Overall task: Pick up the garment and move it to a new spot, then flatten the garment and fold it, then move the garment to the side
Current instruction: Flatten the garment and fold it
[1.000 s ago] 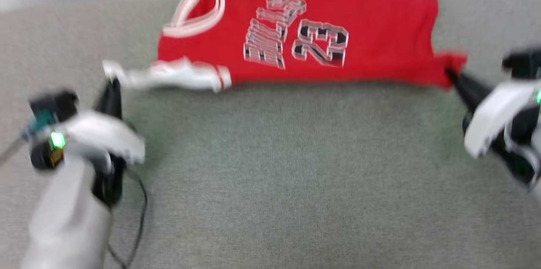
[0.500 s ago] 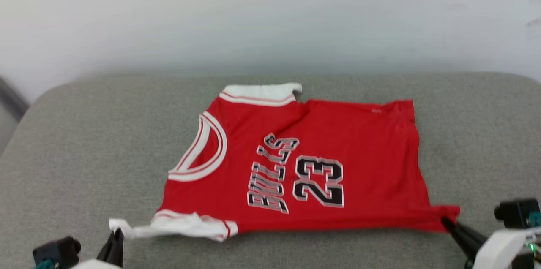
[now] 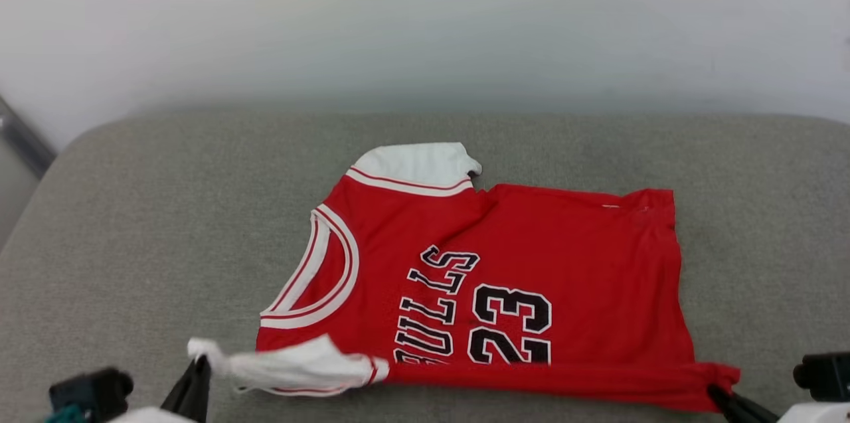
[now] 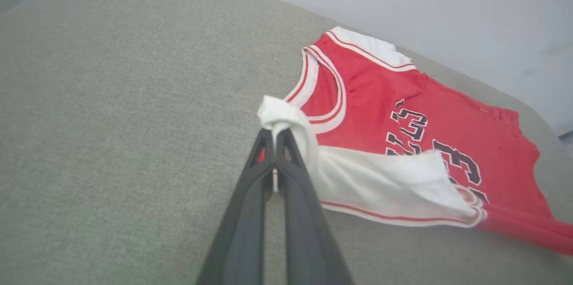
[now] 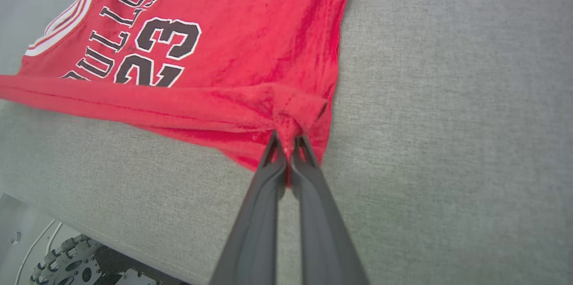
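Pinching the bunched tip of the near sleeve [image 4: 280, 112], the left gripper [image 4: 274, 133] has its two dark fingers pressed together on the white cloth, at the near left of the shirt [image 3: 564, 257]. The right gripper [image 5: 287, 138] is likewise clamped tight, on the shirt's near right hem corner [image 5: 300, 108], where the red fabric gathers into a small knot just above the fingertips. Between the two grips the shirt's near edge runs taut and is rolled over a little, covering the bottom of the "BULLS" lettering and of the 23 in the head view. The near sleeve is held up, pulled out toward the left gripper. Beyond that edge the rest of the shirt lies spread front-up on the grey cushion [image 3: 146, 224], collar toward the robot's left, hem toward its right. The far sleeve [image 3: 415, 164] lies flat at the shirt's far edge. A pale wall [image 3: 425, 24] stands behind the cushion.
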You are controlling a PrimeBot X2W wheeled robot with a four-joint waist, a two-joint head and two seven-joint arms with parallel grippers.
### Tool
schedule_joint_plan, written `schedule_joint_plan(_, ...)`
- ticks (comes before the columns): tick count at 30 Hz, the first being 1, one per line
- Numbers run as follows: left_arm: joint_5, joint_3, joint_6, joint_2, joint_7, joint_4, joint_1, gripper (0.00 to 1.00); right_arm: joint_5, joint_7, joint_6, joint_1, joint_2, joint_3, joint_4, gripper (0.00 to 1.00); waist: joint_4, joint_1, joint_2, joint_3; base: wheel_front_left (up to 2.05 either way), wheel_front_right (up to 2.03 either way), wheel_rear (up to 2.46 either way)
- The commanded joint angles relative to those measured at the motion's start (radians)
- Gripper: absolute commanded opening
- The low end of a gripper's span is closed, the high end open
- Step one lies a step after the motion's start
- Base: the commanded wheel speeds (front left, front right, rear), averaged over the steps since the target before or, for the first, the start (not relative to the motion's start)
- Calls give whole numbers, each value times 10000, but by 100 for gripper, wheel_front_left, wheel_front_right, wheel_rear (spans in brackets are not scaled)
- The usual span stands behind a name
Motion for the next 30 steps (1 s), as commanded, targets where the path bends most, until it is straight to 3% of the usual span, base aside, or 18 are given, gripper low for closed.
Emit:
schedule_joint_plan(1,97,-57,-92,-2,13,55,-477,0,-158,171,-16,-244,86,-138,-158,0,-31,2,-1,369,0,0,0)
schedule_joint_plan(11,447,-773,-1030,-572,-352,1990,-3721,0,-651,1055,-13,-2487,243,209,218,0,-206,2,-1,1967,0,0,0)
schedule_joint_plan(19,20,-1140,-1727,-1048,-89,4175,-5059,0,-573,722,-13,-3774,90,1166,1569,0,-432,2,-1,2780,0,0,0)
schedule_joint_plan(20,-33,-1172,-1812,-1104,-48,4426,-5166,0,-574,582,-13,-3889,54,1299,1758,5,-458,2,-1,2834,0,0,0)
schedule_joint_plan(21,-76,-1180,-1900,-1103,-8,4689,-5280,0,-551,465,-13,-3968,41,1429,1960,30,-472,2,-1,2881,0,0,0)
schedule_joint_plan(22,-193,-1179,-1993,-1183,-3,4890,-5368,14,-494,361,-17,-3997,61,1488,2190,50,-477,2,-1,2894,0,0,0)
schedule_joint_plan(23,-257,-1194,-2091,-1233,-32,5074,-5434,45,-466,252,-17,-4039,32,1619,2339,99,-477,2,-1,2893,0,0,0)
schedule_joint_plan(25,-329,-1173,-2222,-1234,-100,5445,-5471,94,-324,-62,-17,-4114,3,1731,2556,100,-490,2,-1,2861,0,0,0)
schedule_joint_plan(26,-329,-1173,-2222,-1234,-100,5445,-5471,94,-324,-62,-17,-4114,3,1731,2556,100,-490,2,-1,2861,0,0,0)
schedule_joint_plan(27,-404,-1142,-2271,-1250,-117,5604,-5484,100,-287,-185,-19,-4121,-42,1784,2669,100,-503,2,-1,2816,0,0,0)
schedule_joint_plan(30,-506,-1046,-2412,-1189,-192,5931,-5483,100,-91,-742,-22,-4001,-68,1718,2870,100,-514,2,-1,2593,0,0,0)
